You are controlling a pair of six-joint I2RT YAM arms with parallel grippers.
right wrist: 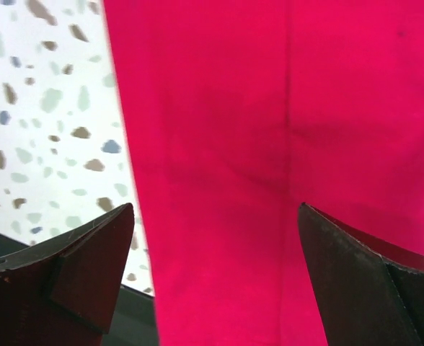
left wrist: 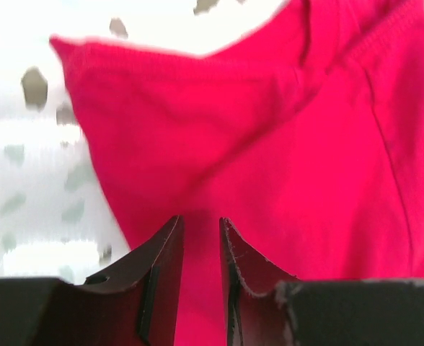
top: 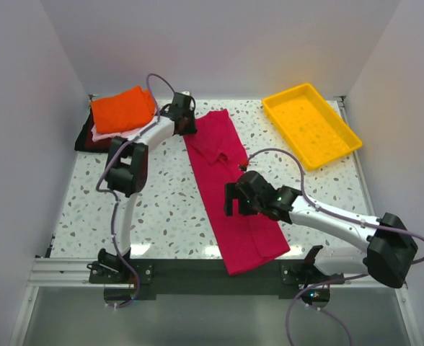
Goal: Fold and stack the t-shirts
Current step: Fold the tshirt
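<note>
2 grippers, 1 crimson t-shirt (top: pixel 219 151). Near you: right gripper (top: pixel 239 205) wide open, empty, over shirt's near half, the arm closer to the hem. Shirt lies on worktop (top: pixel 161 216) as long strip, axis near-to-far, leaning left. Far end: left gripper (top: pixel 187 122) nearly closed, empty, just above shirt. Beyond-left: orange t-shirt (top: pixel 122 108), folded.
</note>
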